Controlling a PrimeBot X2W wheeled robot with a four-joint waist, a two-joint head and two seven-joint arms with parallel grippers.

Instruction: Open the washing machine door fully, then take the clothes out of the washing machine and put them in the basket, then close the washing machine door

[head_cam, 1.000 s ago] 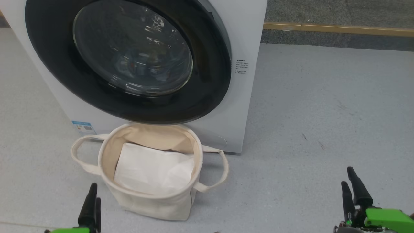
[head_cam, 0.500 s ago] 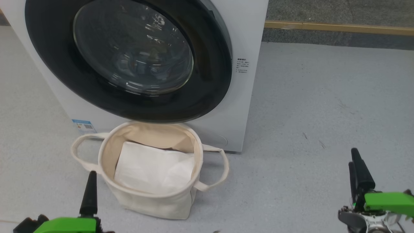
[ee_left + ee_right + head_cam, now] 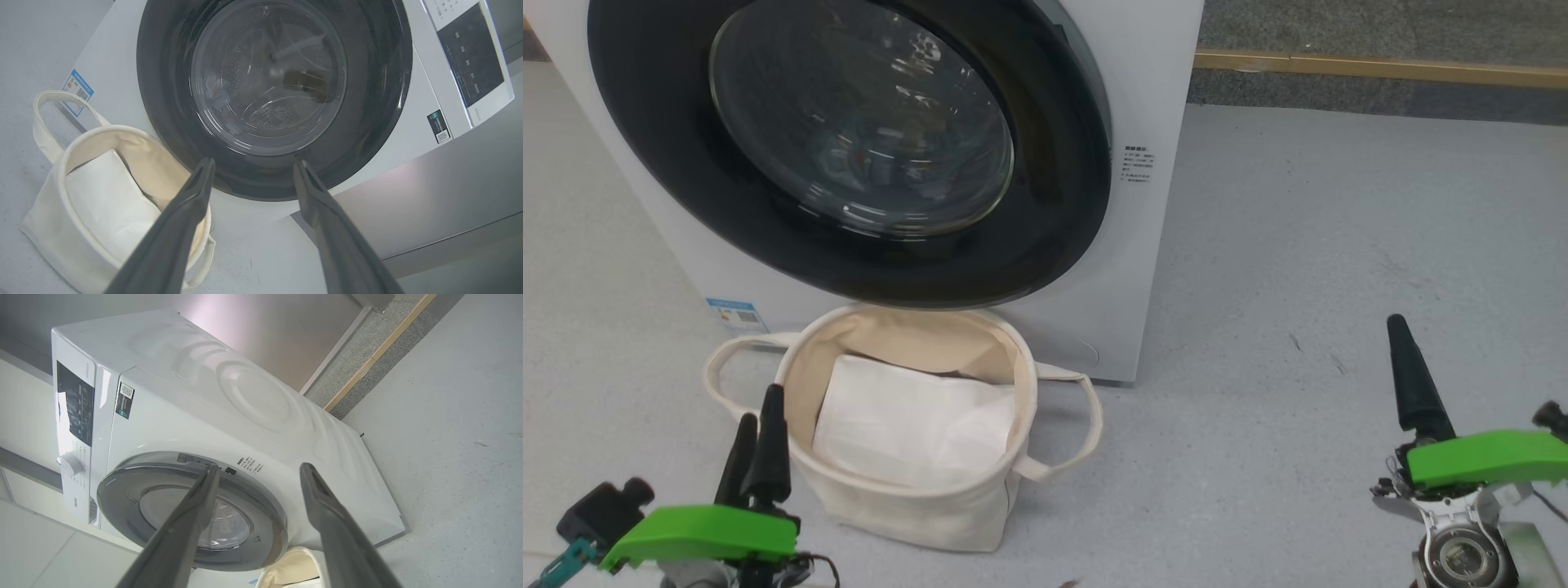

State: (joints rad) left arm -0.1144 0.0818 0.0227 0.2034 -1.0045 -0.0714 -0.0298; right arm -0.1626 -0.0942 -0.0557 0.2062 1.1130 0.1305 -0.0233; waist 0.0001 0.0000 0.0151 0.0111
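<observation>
The white washing machine (image 3: 1147,245) stands ahead on the left. The washing machine door (image 3: 1045,220), with a glossy black rim and domed glass, lies over its opening. Reflections on the glass hide the clothes. The cream basket (image 3: 907,510) stands on the floor right below the door, with a white folded sheet (image 3: 898,425) inside. My left gripper (image 3: 760,407) is open beside the basket's left rim, and its wrist view has the door between its fingertips (image 3: 253,163). My right gripper (image 3: 1396,325) hangs open and empty over the floor at the right, well away from the machine (image 3: 259,466).
Grey floor (image 3: 1298,245) stretches to the right of the machine. A yellow strip (image 3: 1380,69) runs along a dark band at the back right. A blue label (image 3: 727,314) sits low on the machine's front. The control panel (image 3: 470,53) and a knob (image 3: 70,464) are at its top.
Both grippers have risen in the head view, the right one further. The left gripper has come up next to the basket's rim. The machine and the basket stay put.
</observation>
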